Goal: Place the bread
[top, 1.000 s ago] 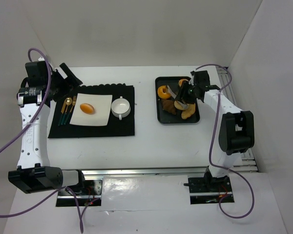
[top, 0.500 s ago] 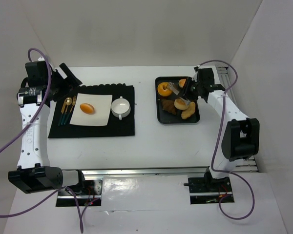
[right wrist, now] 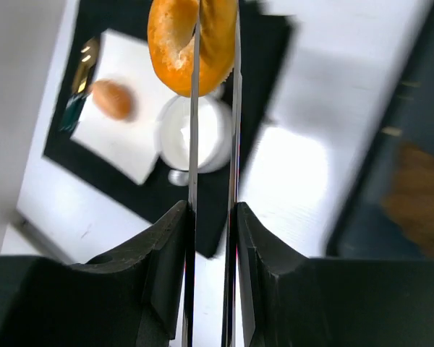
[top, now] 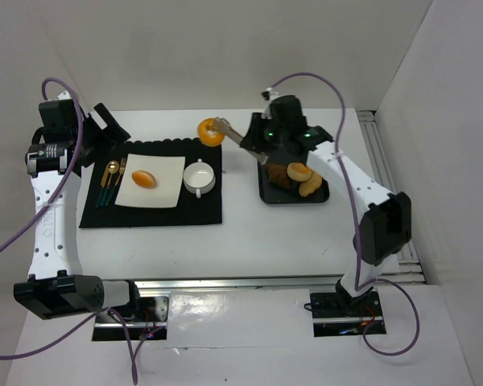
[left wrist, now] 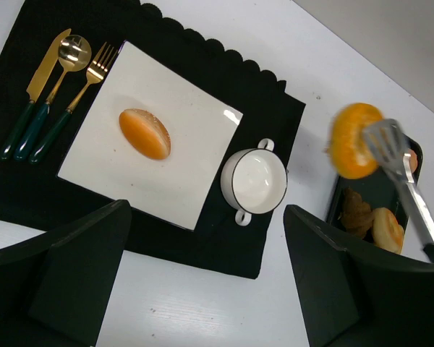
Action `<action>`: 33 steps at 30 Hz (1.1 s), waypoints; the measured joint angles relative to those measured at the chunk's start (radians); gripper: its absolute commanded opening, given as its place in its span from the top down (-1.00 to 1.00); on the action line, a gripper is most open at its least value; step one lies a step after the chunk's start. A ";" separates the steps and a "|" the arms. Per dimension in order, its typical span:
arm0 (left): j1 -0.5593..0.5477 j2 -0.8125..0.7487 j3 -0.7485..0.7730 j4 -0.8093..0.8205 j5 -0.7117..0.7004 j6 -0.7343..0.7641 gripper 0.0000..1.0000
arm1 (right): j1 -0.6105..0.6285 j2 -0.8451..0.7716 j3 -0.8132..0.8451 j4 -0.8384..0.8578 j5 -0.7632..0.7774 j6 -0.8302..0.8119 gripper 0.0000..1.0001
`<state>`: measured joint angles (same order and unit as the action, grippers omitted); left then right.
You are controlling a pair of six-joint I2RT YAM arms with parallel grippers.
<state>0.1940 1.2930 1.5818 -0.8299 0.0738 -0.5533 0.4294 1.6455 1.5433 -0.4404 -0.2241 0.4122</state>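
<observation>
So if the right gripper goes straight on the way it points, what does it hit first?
Nothing close: past its tongs and the ring-shaped bread, the right gripper points over the far edge of the black mat toward the left gripper. Height is unclear.

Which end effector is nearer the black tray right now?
Right. The right end effector hangs by the black tray's far left corner, gripping tongs that hold the ring-shaped bread. The left end effector sits open beyond the placemat's far left corner, across the table.
</observation>
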 measured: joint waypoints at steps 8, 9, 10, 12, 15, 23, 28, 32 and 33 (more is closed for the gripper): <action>0.008 0.000 0.004 -0.002 -0.024 0.000 -1.00 | 0.249 0.343 0.309 0.029 -0.002 0.014 0.49; 0.008 0.000 0.004 -0.002 -0.024 0.000 -1.00 | 0.266 0.381 0.343 0.028 0.000 0.013 0.49; 0.008 0.000 0.004 -0.003 -0.025 0.000 -1.00 | 0.280 0.418 0.376 0.024 0.001 0.013 0.49; 0.008 0.000 0.005 -0.005 -0.025 0.000 -1.00 | 0.301 0.485 0.439 0.015 0.000 0.013 0.49; 0.008 0.000 0.005 -0.009 -0.026 0.000 -1.00 | 0.320 0.554 0.496 0.011 0.003 0.013 0.49; 0.008 -0.006 0.005 -0.018 -0.032 0.000 -1.00 | 0.330 0.634 0.548 -0.005 0.012 0.009 0.43; 0.008 -0.014 0.005 -0.023 -0.035 0.000 -1.00 | 0.333 0.653 0.565 -0.013 0.041 0.009 0.24; 0.008 -0.014 0.005 -0.024 -0.035 0.000 -1.00 | 0.334 0.651 0.557 -0.008 0.059 0.007 0.09; 0.008 -0.014 0.005 -0.024 -0.036 0.000 -1.00 | 0.334 0.647 0.544 -0.006 0.064 0.006 -0.06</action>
<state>0.2024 1.2785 1.5867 -0.8539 0.0380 -0.5529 0.7635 2.2925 2.0872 -0.4469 -0.1604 0.4179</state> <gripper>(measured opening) 0.998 0.443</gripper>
